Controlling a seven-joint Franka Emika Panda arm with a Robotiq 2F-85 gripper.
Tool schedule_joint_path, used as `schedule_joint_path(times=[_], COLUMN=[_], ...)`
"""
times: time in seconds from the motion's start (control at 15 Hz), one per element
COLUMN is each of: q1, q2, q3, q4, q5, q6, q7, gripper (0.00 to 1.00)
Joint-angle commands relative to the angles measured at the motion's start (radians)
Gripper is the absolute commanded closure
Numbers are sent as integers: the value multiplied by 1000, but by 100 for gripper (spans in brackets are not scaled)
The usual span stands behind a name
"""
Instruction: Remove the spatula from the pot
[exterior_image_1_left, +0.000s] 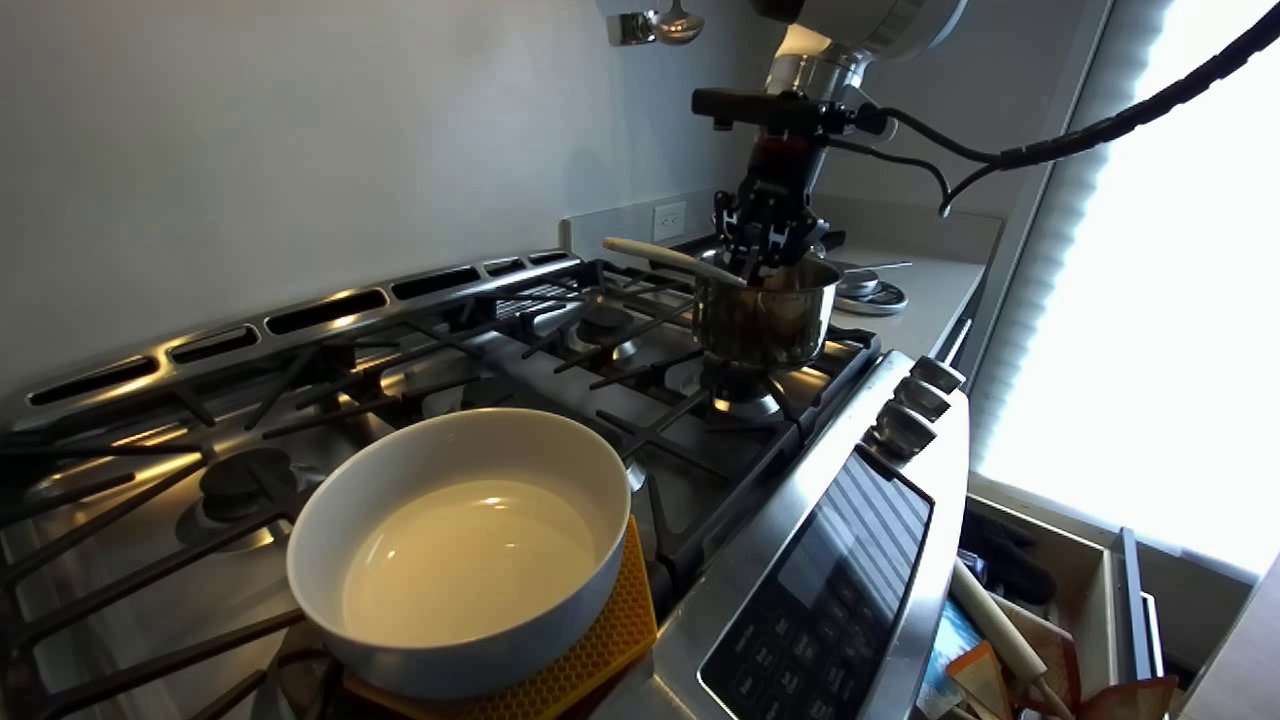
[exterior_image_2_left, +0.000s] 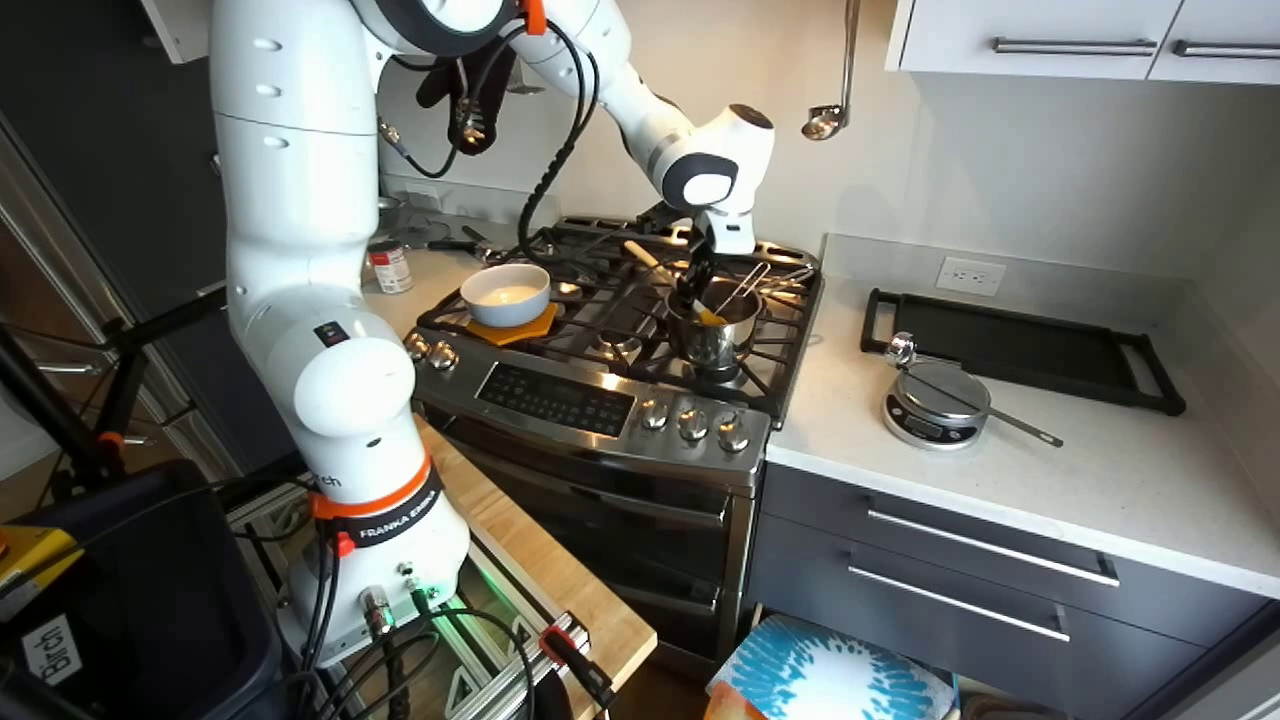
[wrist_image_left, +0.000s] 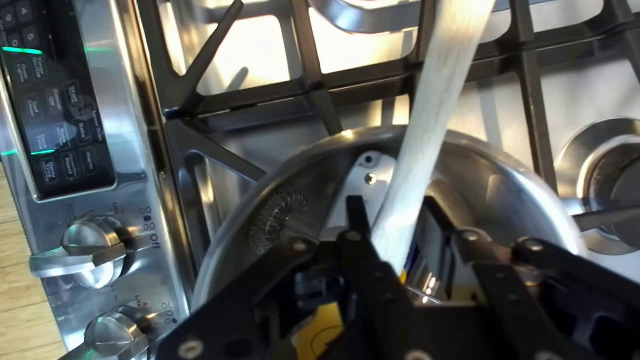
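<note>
While the white robot arm is standing at the left of an exterior view, a small can is sitting beside it on the left counter, and then the big white bowl is resting on a yellow trivet on the stove. More to the right, the spatula is standing tilted in the steel pot; in both exterior views its pale handle is leaning over the rim to the left, while in an exterior view its yellow lower end is showing inside the pot. At this same place the gripper is pointing down into the pot, and in the wrist view its two fingers are standing apart, with the handle passing between them. A gap is showing between the handle and one finger; whether the other finger is touching it, I cannot tell. Also in the pot, a coil of wire is showing. Farther right, a ladle is hanging on the wall. On the right counter, a round kitchen scale is carrying a long-handled utensil across its top, and behind it a black tray is lying near the wall.
</note>
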Motion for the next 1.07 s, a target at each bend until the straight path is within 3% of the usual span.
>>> schedule_joint_path(times=[0.0,0.13,0.33,0.67,1.0], q1=[5,8,9,2,36], q2=[27,9,-61,-229,-349], q3=[-1,-3,7,51,73], q4=[24,21,-8,-50,-34], q5=[11,1,15,122,77], q6=[1,5,11,-14,-115], q7=[20,30,-4,-227,-393], gripper=[100,94,94,94,94])
